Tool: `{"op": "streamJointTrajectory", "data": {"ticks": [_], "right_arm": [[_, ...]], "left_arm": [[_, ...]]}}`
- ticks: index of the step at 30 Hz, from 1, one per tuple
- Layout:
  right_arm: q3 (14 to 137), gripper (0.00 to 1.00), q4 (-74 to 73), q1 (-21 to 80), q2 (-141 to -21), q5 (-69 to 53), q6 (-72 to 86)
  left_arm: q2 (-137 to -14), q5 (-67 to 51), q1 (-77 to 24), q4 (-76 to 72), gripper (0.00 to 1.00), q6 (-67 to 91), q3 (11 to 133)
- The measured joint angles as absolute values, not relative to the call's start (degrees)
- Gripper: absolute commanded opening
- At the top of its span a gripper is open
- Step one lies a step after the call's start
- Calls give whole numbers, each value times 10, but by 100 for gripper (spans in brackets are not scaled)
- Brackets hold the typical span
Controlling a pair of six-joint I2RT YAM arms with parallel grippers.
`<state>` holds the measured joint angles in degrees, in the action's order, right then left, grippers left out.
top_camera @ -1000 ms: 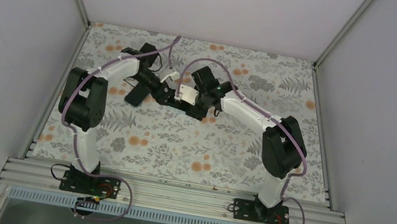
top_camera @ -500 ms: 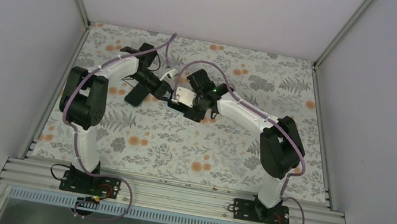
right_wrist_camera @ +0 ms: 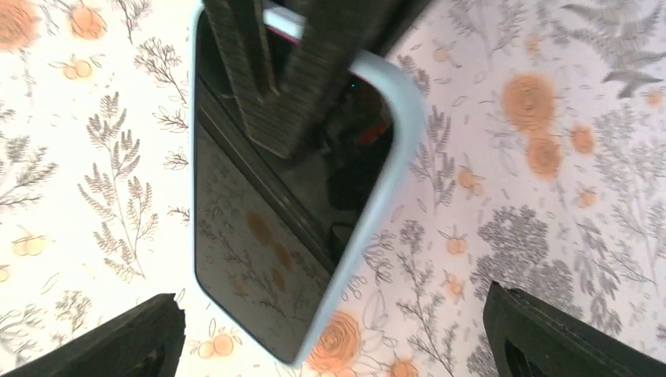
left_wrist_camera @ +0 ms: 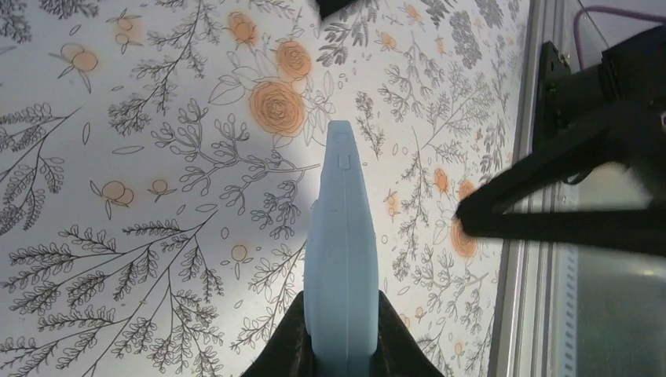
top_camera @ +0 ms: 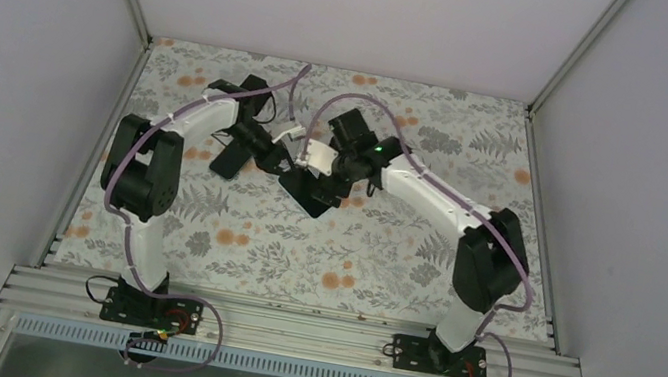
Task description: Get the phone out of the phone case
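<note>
The phone [right_wrist_camera: 267, 228] has a dark glossy screen and sits inside a light blue phone case [right_wrist_camera: 381, 181]. It hangs above the floral table, tilted. In the left wrist view the case [left_wrist_camera: 342, 236] shows edge-on, and my left gripper [left_wrist_camera: 342, 306] is shut on its near end. Its black fingers [right_wrist_camera: 263, 71] clamp the top of the case in the right wrist view. My right gripper [right_wrist_camera: 330, 314] stands wide open at the phone's lower end and touches nothing. In the top view the phone [top_camera: 303, 190] hangs between both arms mid-table.
A flower-patterned cloth [top_camera: 232, 233] covers the table, with grey walls on three sides. The aluminium rail [left_wrist_camera: 542, 196] at the near edge shows in the left wrist view. A black finger [left_wrist_camera: 550, 212] of the right arm reaches across there.
My left gripper has closed on the phone case. The right gripper has let go, opened wide and drawn back a little. The phone now hangs from the left gripper alone.
</note>
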<state>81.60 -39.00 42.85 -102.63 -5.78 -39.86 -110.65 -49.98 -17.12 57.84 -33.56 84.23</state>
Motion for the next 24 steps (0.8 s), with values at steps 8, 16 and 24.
{"op": "streamJointTrajectory", "data": {"ticks": [8, 16, 24], "right_arm": [[773, 95, -415, 328, -926, -174, -424], [709, 93, -421, 277, -926, -255, -449], [708, 93, -405, 276, -928, -276, -447]], "left_arm": [[-1057, -503, -170, 606, 2, -419, 848], [-972, -547, -171, 622, 2, -483, 847], [-970, -555, -171, 632, 2, -504, 831]]}}
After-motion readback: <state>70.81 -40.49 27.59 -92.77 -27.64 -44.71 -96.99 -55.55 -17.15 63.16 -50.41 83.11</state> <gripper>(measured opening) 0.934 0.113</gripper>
